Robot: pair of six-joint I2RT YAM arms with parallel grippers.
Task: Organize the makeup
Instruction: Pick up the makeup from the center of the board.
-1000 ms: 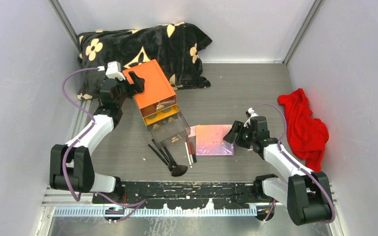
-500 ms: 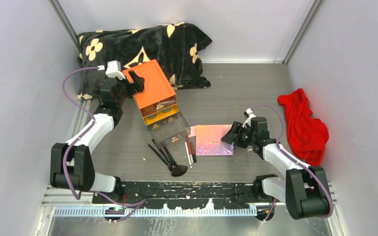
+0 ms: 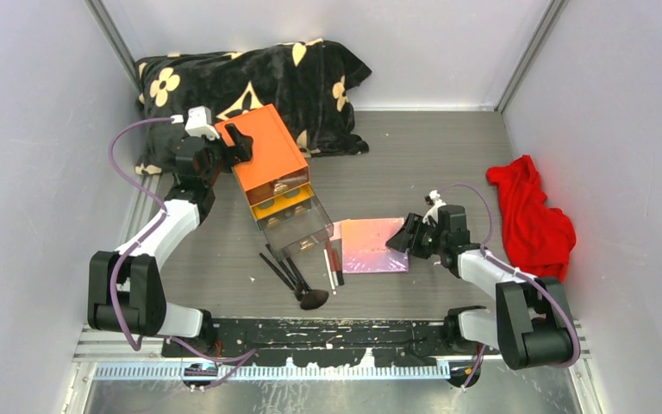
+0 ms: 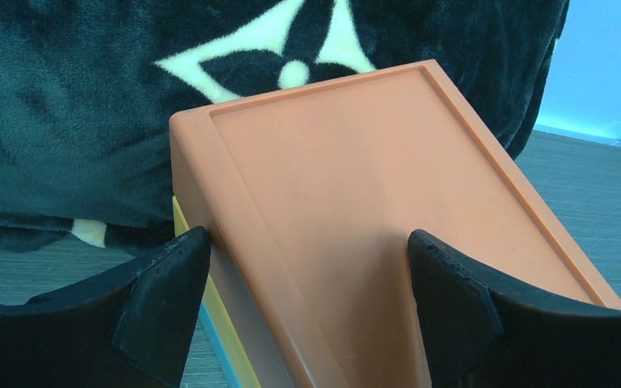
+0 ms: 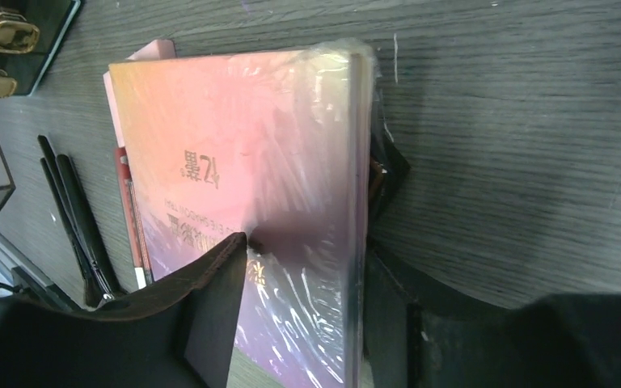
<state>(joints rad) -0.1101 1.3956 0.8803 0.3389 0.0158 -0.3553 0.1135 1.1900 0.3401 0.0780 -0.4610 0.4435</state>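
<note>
— On the grey wood-grain tabletop (image 3: 414, 155)?
— Orange box with clear drawers (image 3: 263, 151). Behind it, black flower-patterned blanket (image 3: 250, 73); before it, thin black-handled brushes (image 3: 289, 274); right of it, shiny pink rectangular palette (image 3: 371, 246), then red cloth (image 3: 530, 220).

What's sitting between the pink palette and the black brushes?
Slim pencils, red and dark, lie between the palette and the brushes; clearest in the top view.

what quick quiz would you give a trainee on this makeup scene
1. True or false: the brushes lie inside the orange box.
2. Match the left gripper and the right gripper to what each is at: a) orange box, b) pink palette.
3. What colour is the cloth at the right?
Key: 1 false; 2 left a, right b; 3 red.
</note>
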